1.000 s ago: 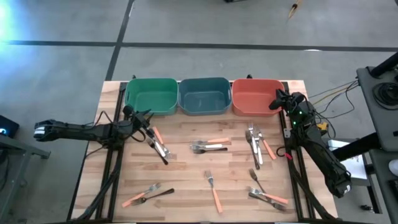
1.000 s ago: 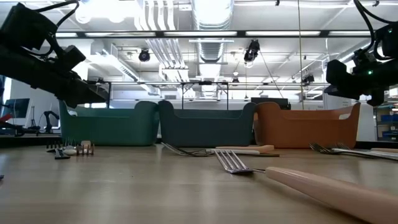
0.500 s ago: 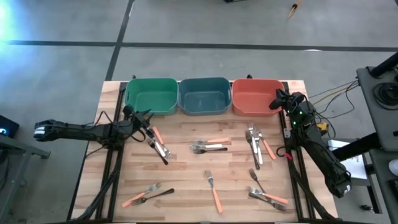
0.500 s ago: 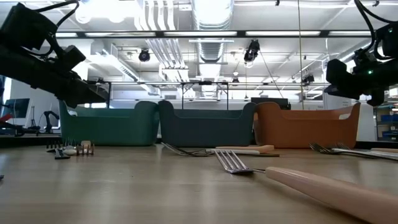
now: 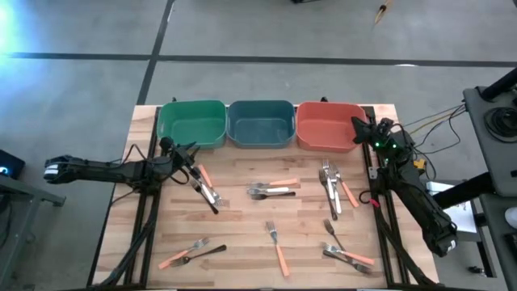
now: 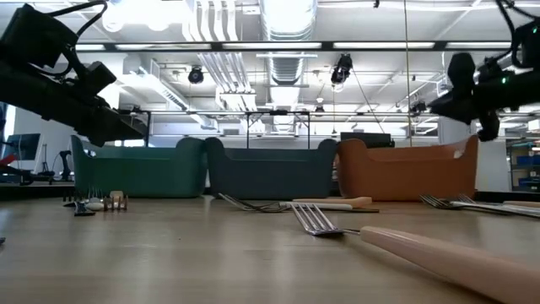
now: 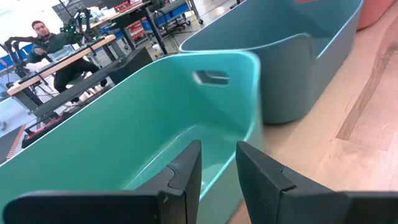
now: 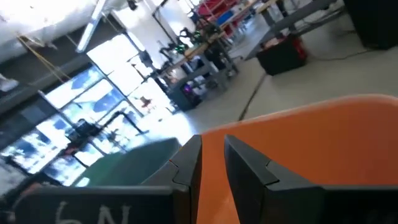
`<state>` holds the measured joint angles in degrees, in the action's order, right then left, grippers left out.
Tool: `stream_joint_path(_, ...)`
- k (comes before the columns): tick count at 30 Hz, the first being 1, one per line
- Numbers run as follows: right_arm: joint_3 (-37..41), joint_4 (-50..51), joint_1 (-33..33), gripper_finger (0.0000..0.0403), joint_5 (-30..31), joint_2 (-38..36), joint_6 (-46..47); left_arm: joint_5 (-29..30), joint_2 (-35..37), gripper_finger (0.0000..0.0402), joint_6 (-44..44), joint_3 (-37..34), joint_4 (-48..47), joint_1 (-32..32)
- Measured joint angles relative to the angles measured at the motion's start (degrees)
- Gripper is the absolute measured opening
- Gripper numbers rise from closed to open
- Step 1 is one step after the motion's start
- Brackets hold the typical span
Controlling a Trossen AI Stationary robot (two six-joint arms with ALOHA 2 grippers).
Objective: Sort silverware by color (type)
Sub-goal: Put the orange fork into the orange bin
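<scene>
Silverware (image 5: 271, 191) lies scattered on your tabletop (image 5: 242, 230), nearest forks just beside your empty left pincer (image 5: 191, 152), well apart from your empty right pincer (image 5: 361, 132), both nearly closed.

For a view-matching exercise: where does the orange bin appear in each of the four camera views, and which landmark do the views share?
High view: orange bin, rightmost of three at the table's far edge, right hand at its right rim.
Low view: right of centre, behind the forks.
Left wrist view: only a sliver at the upper right corner.
Right wrist view: fills the lower right.
Shared landmark: the blue bin beside it.
</scene>
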<state>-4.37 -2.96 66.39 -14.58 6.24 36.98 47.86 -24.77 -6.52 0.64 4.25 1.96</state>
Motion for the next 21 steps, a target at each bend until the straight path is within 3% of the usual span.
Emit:
stream_joint_path(10, -20.3, 24.5, 0.0, 0.0061, 1.2, 4.7, -10.4, 0.0, 0.0, 0.0084, 0.0, 0.0, 0.0, 0.0)
stream_joint_path(21, -40.2, 62.0, 0.0, 0.0061, 3.2, 23.6, -10.6, 0.0, 0.0, 0.0084, 0.0, 0.0, 0.0, 0.0)
